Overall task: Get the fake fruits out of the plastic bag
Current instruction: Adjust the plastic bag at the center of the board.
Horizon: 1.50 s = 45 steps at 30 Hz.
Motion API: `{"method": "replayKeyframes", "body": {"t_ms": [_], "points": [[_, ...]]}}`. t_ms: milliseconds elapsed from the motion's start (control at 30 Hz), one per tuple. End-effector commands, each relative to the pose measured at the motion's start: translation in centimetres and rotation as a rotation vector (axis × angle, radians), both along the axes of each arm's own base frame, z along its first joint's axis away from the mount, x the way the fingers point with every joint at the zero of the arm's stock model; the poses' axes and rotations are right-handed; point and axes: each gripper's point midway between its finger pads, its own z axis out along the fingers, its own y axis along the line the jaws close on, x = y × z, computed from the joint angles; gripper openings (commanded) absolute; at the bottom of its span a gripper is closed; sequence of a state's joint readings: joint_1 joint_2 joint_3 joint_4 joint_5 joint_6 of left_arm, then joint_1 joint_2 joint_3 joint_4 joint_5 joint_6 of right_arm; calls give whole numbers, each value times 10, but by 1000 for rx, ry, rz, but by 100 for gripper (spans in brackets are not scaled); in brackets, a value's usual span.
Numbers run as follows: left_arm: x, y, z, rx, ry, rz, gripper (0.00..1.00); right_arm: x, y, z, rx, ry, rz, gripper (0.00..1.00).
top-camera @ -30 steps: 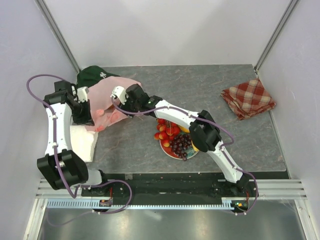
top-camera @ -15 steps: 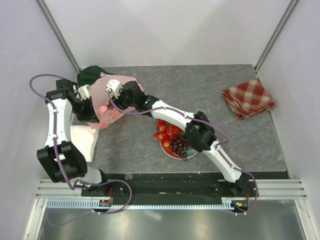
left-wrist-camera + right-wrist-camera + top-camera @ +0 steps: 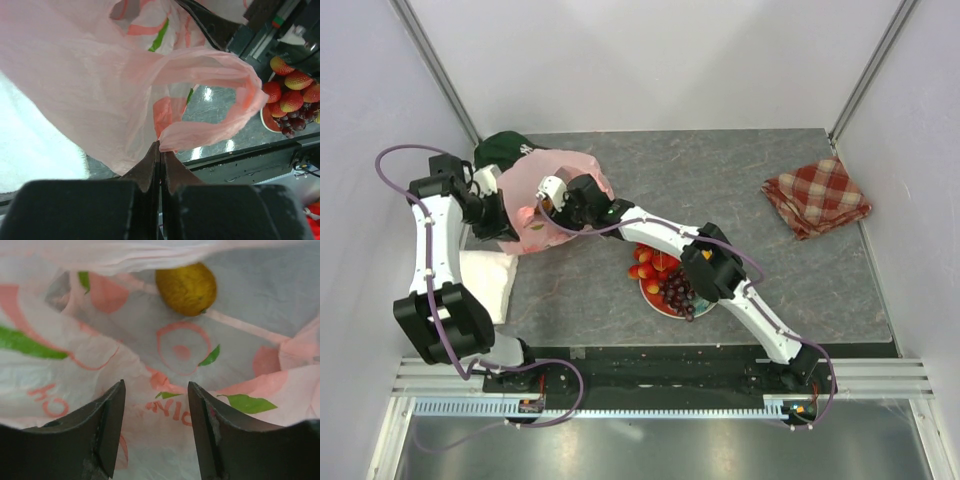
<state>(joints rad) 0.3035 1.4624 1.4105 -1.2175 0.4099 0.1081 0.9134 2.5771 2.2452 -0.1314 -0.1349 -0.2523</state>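
The pink plastic bag [image 3: 560, 185] lies at the back left of the table. My left gripper [image 3: 510, 215] is shut on its edge, seen in the left wrist view [image 3: 160, 145] pinching the film beside a handle loop [image 3: 220, 95]. My right gripper [image 3: 548, 203] is open with its fingers inside the bag's mouth. In the right wrist view an orange-yellow fruit [image 3: 186, 289] lies on the bag's printed film ahead of the open gripper [image 3: 156, 387]. Red berries [image 3: 650, 262] and dark grapes [image 3: 682, 288] lie on the red plate [image 3: 656, 303].
A dark green cap [image 3: 505, 150] sits behind the bag. A white folded cloth [image 3: 485, 280] lies by the left arm. A red-checked cloth [image 3: 817, 196] is at the back right. The enclosure walls stand close on the left and back.
My right gripper has moved left and down into the bag's mouth. My left gripper has shifted slightly, still holding the bag's edge, and the bag has opened up.
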Motion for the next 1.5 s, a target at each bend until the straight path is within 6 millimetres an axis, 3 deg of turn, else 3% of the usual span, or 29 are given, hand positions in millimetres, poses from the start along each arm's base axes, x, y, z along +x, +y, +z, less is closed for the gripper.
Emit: {"method": "replayKeyframes", "body": {"t_ms": [0,100,233,300,367,500,600,700,800,867,933,1033,1200,1267,1400,1467], "points": [[4,7,17,37,-66,-10,2,-24,-25,36,-94,6,78,60],[4,7,16,37,-65,-10,2,-42,-41,31,-157,76,101,59],[-5,5,10,35,-42,-11,2,-60,-56,48,-147,107,106,59],[-8,3,9,30,-42,-16,2,-58,-54,60,-126,94,100,59],[-10,1,5,23,-34,-24,2,-47,-46,79,-84,46,75,61],[-14,1,-4,18,-7,-38,2,-21,-34,93,-29,-35,27,61],[-15,0,-6,14,-2,-46,2,-1,-23,90,-16,-94,7,62],[-15,-3,-7,-3,1,-55,1,18,-17,57,-33,-112,-20,65],[-16,-9,-8,-35,-6,-78,2,37,-12,45,3,-119,-58,67],[-17,-9,-10,-39,1,-75,1,45,-13,42,9,-123,-87,64],[-16,-10,-10,-42,-2,-74,1,47,-15,52,38,-120,-100,62],[-16,-11,-14,-54,12,-81,2,44,-18,56,39,-117,-86,65],[-13,-9,-19,-51,14,-77,2,36,-17,36,9,-83,-43,73],[-13,-7,-18,-35,14,-80,2,27,-22,25,-35,-40,-18,69],[-16,-4,-14,-12,6,-107,1,-22,-38,-9,-191,61,116,66],[-18,-2,-11,5,8,-115,1,-42,-46,-16,-246,96,158,63]]}}
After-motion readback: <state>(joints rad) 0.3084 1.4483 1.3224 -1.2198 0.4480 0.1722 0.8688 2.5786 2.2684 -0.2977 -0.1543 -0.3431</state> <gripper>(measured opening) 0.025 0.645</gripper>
